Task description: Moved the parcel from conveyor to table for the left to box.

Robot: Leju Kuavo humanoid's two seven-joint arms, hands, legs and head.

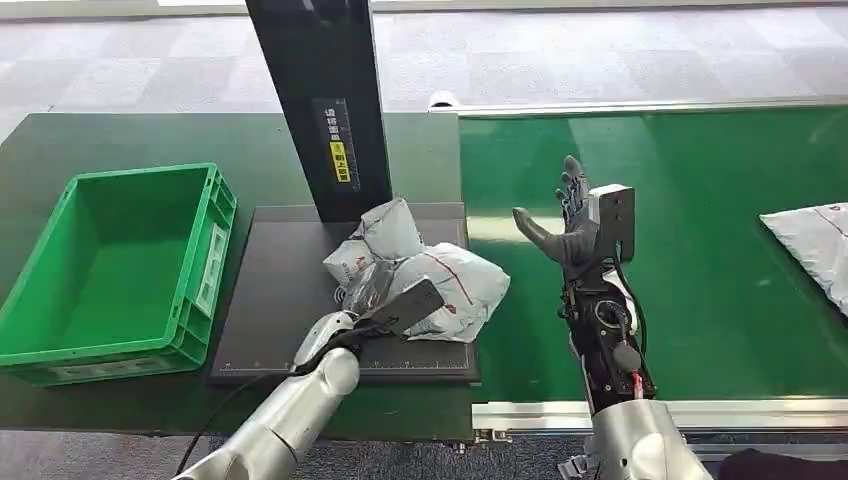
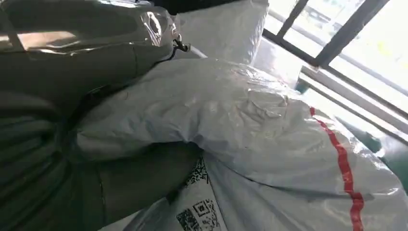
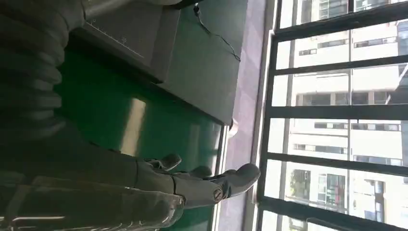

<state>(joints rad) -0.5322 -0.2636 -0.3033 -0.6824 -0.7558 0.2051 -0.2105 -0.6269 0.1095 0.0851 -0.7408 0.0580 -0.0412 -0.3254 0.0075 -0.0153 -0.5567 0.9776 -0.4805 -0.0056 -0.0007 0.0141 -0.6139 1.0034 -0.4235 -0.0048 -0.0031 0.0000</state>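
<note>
A crumpled white parcel [image 1: 440,285] with red stripes lies on the black platform [image 1: 280,300] at the foot of the dark column. My left hand [image 1: 385,305] reaches in from the near side and grips the parcel's near edge. In the left wrist view the parcel [image 2: 250,125] is wedged between the thumb [image 2: 139,180] and the fingers above it, and a printed label shows beside the thumb. My right hand [image 1: 570,225] is raised over the green conveyor belt [image 1: 700,300], open and holding nothing. The right wrist view shows its fingers [image 3: 202,185] spread above the belt.
An empty green crate [image 1: 110,270] stands on the dark table left of the platform. The black column [image 1: 320,100] rises just behind the parcel. A second white parcel [image 1: 815,240] lies on the belt at the right edge.
</note>
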